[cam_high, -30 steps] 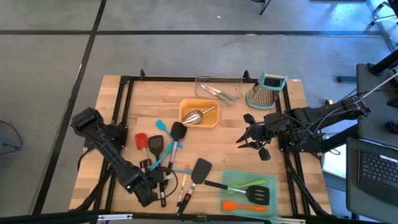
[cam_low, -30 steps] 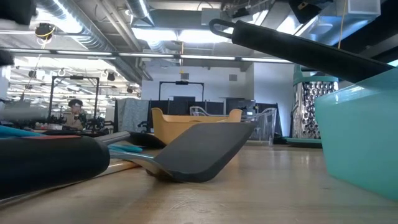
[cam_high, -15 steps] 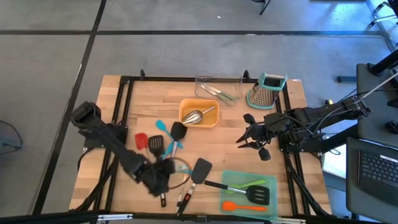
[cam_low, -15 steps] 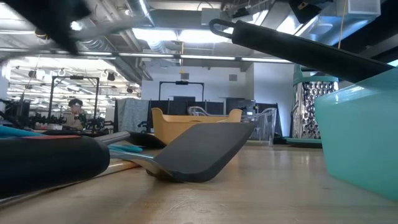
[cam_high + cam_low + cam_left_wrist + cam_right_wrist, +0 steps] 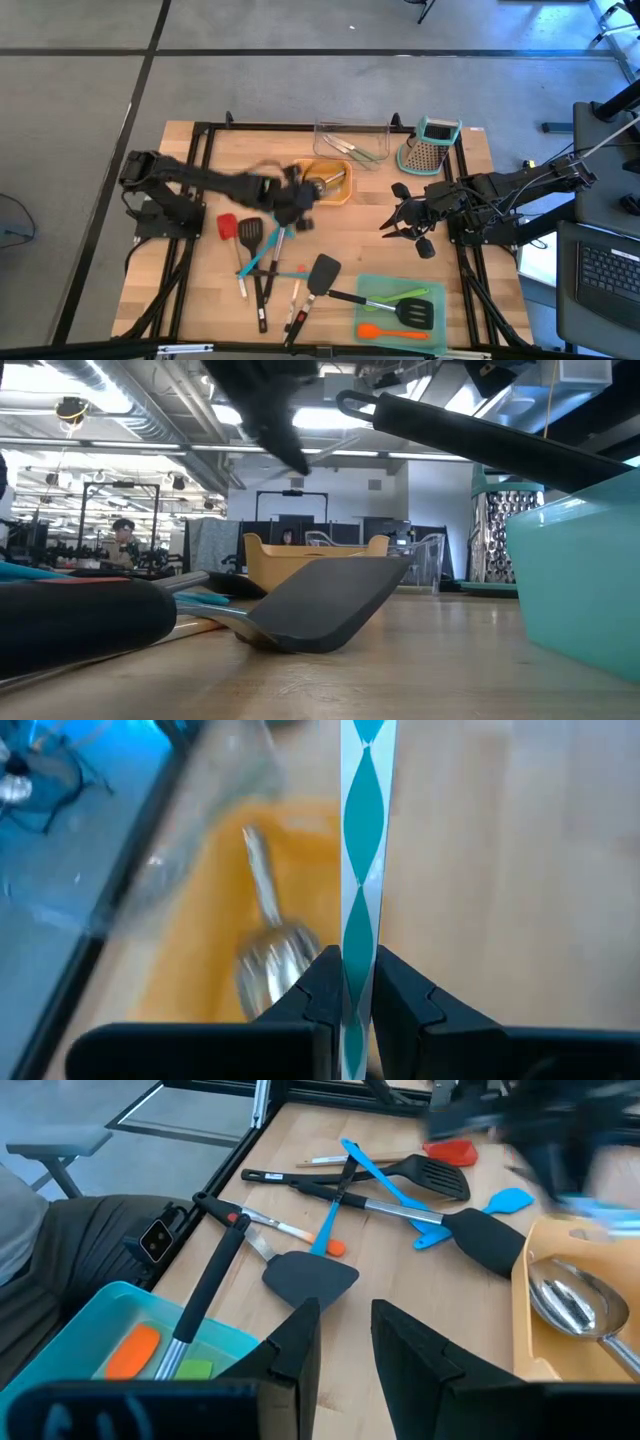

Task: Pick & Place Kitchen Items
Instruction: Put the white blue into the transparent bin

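Swung up from the table's front edge, left gripper [image 5: 292, 205] sweeps past the orange tray [image 5: 338, 195], pinching a teal-and-white utensil [image 5: 360, 870], still on the move; right gripper [image 5: 400, 224] waits part-open.

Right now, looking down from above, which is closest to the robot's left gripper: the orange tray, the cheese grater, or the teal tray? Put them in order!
Measured from the left gripper:
1. Orange tray, right beside it, holding the steel scoop.
2. Teal tray, at the table's front right.
3. Grater, at the back right corner.
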